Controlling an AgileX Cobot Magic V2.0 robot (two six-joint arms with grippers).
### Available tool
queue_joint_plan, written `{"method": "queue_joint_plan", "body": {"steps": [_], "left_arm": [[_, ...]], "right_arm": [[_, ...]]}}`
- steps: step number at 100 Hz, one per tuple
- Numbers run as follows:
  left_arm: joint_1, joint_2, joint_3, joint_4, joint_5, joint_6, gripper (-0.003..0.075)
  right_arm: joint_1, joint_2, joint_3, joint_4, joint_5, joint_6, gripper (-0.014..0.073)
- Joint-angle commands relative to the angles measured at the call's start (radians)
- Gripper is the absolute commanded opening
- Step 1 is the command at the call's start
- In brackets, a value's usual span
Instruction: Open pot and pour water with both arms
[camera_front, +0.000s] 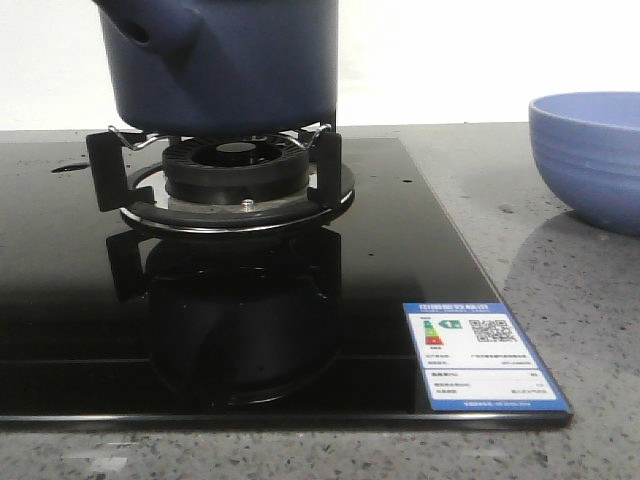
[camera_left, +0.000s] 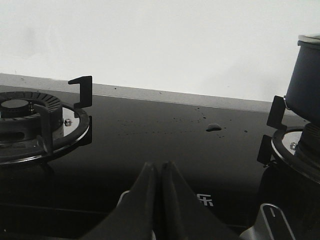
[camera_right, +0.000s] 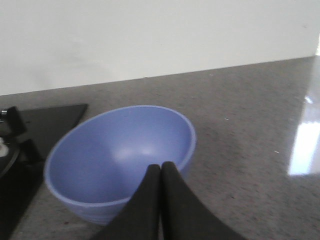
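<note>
- In the front view, nearest the camera, a blue and white energy label (camera_front: 477, 353) sits on the lower right corner of the black glass cooktop (camera_front: 400, 250), which lies on a grey speckled countertop (camera_front: 560, 280).
- Further back, at the centre of that frame, a burner (camera_front: 238, 170) with black pan supports stands on the glass, and its reflection shows below it.
- The pot (camera_front: 225, 60), dark navy with a short hollow stub pointing to the upper left, rests on those supports at the top centre of the front view; its top is cut off by the frame edge.
- At the right edge of the front view a periwinkle-blue bowl (camera_front: 590, 155) stands on the countertop, well apart from the pot.
- In the left wrist view, the left gripper (camera_left: 161, 167) appears at the bottom centre with its dark fingers pressed together on nothing, above the glass.
- Beyond it in that view, a second burner (camera_left: 30, 120) sits at the left edge, a small water spot (camera_left: 213, 127) lies mid-glass, and the pot shows at the right edge.
- In the right wrist view, the right gripper (camera_right: 161, 170) has its fingers together, empty, in front of the bowl's near rim at the lower centre.
- A pale wall (camera_right: 150, 35) fills the upper part of that frame.
</note>
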Motion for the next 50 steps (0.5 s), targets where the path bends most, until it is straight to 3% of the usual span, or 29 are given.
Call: {"method": "queue_joint_plan", "body": {"steps": [1, 14, 23, 40, 50], "left_arm": [[-0.007, -0.029, 0.034, -0.01, -0.078, -0.01, -0.002], [-0.007, -0.029, 0.034, -0.01, -0.078, -0.01, -0.002], [-0.007, -0.029, 0.034, -0.01, -0.078, -0.01, -0.002], [-0.007, -0.029, 0.034, -0.01, -0.078, -0.01, -0.002], [-0.007, -0.029, 0.034, -0.01, -0.078, -0.01, -0.002]], "right_arm": [[-0.008, 0.018, -0.036, -0.294, -0.097, 0.26, -0.0062], [-0.008, -0.001, 0.03, -0.45, -0.218, 0.375, -0.0062], [0.036, -0.056, 0.112, -0.452, -0.273, 0.391, -0.0062], [0.213, -0.208, 0.269, -0.497, -0.28, 0.391, -0.0062], [0.249, -0.283, 0.347, -0.497, -0.28, 0.4, -0.0062]]}}
